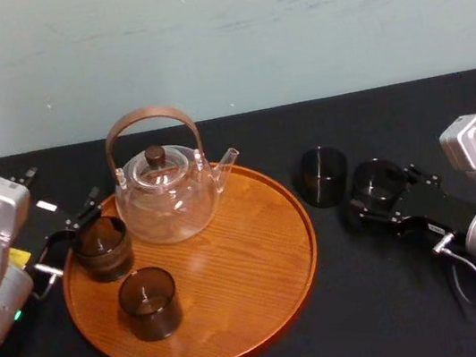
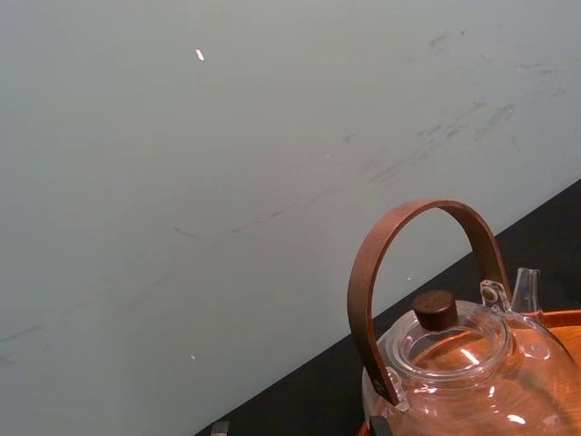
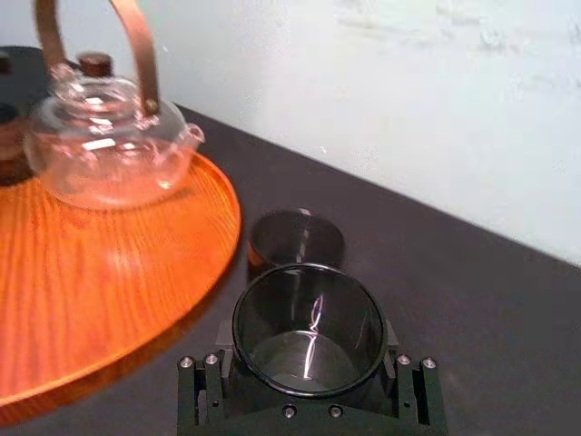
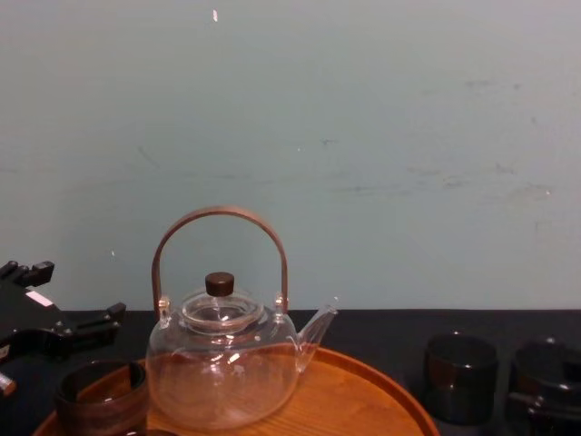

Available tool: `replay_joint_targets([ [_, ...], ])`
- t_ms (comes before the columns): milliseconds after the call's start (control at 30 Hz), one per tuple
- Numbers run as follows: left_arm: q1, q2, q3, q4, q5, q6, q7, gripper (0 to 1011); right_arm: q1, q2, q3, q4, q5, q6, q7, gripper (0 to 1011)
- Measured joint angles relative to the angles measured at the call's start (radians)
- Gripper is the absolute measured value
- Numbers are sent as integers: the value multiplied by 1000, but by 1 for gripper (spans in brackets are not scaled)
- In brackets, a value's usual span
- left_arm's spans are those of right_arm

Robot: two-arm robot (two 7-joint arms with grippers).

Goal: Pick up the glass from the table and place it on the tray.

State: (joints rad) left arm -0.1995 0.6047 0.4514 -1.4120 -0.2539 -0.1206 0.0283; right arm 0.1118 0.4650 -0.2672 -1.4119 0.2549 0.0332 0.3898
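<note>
Right pincer (image 1: 385,190) clasps the glass (image 3: 309,327), beside the tray (image 1: 233,261).

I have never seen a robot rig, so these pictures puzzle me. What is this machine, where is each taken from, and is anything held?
This is a robot with two arms, each ending in a gripper. One picture looks down from its head, one forward from its chest, one from each wrist. On the black table sits a wooden tray carrying a glass teapot, a left glass and a front glass. The left gripper is open by the left glass, holding nothing. Right of the tray, on the table, stands a spare glass; the right gripper holds the right-hand glass just off the table.
</note>
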Motion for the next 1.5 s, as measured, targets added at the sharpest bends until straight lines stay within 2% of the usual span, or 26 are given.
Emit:
replay_joint_targets([
  [333, 0, 0, 0, 0, 0, 0, 0, 1001, -24, -5, -28, -85, -21, -6, 18, 905],
  [500, 0, 0, 0, 0, 0, 0, 0, 1001, -23, -11, -47, -92, -23, -9, 33, 905],
  [1233, 0, 0, 0, 0, 0, 0, 0, 1001, 35, -67, -152, -31, -24, -32, 89, 905],
  [1500, 0, 0, 0, 0, 0, 0, 0, 1001, 54, -75, -183, -26, -27, -32, 100, 905],
])
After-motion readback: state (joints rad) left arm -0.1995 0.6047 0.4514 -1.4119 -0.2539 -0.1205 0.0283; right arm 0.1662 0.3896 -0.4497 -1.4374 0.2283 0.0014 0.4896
